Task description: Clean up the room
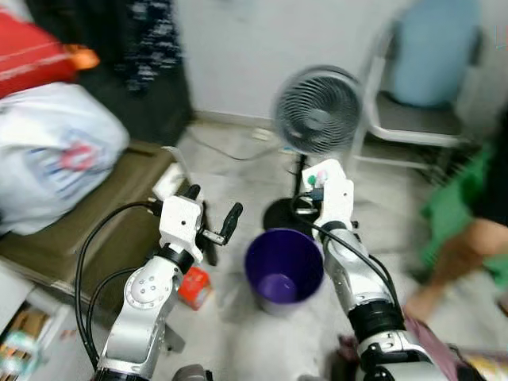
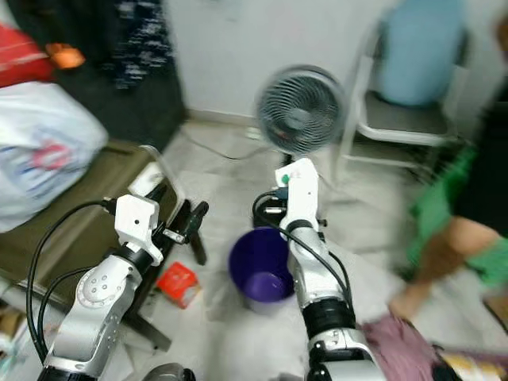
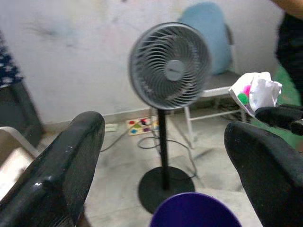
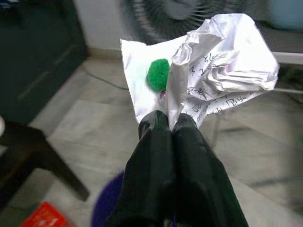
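Centrally, on the pale tiled floor (image 1: 238, 333), a purple bin (image 1: 283, 270) stands before a grey fan (image 1: 317, 111), the right tool (image 4: 169, 122) above it clenched on crumpled paper (image 4: 222, 66), the left tool (image 1: 214, 218) spread wide at left-centre.

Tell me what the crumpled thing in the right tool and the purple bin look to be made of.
Crumpled sheet in the right tool: thin white paper, matte, sharply creased, with handwriting; a fuzzy green pom-pom sits on it. Purple bin: probably moulded plastic, with smooth, evenly coloured walls.
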{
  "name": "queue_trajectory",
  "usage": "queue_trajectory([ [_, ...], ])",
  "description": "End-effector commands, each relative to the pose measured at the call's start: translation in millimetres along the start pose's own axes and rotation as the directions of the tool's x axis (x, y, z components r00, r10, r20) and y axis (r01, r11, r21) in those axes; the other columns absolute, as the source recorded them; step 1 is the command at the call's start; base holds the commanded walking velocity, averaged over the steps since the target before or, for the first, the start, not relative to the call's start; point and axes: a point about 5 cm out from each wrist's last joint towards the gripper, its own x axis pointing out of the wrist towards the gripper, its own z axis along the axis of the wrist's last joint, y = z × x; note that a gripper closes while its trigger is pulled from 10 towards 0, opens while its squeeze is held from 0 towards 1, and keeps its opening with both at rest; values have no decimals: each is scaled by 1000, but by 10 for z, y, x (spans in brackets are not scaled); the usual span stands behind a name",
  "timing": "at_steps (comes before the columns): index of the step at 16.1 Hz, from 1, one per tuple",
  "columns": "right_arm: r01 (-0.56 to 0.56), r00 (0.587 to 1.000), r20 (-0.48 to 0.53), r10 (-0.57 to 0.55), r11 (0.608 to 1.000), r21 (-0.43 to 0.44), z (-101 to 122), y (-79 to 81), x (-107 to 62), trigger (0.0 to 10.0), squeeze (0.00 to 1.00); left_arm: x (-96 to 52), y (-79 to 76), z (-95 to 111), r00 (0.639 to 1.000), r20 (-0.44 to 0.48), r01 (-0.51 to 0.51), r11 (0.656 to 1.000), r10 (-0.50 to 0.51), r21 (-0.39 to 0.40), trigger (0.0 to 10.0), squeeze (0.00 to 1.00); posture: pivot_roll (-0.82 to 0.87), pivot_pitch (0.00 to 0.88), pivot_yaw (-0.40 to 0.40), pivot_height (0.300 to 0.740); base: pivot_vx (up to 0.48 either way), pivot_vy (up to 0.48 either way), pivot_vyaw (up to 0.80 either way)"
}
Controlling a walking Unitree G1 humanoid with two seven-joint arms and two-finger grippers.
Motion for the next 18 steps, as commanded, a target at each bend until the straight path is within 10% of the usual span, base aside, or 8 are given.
queue_trajectory([
  [1,-10,1000,2,10,1000,6,19,51,8,10000,0,-8,-1,29,1000,7,3,1000,-3,27,10000,0,0,54,11,740,0,0,-800],
  [18,-56,998,42,56,998,5,59,162,-11,10000,0,-42,-74,58,997,18,78,996,-79,45,10000,0,11,38,12,740,75,0,-94],
])
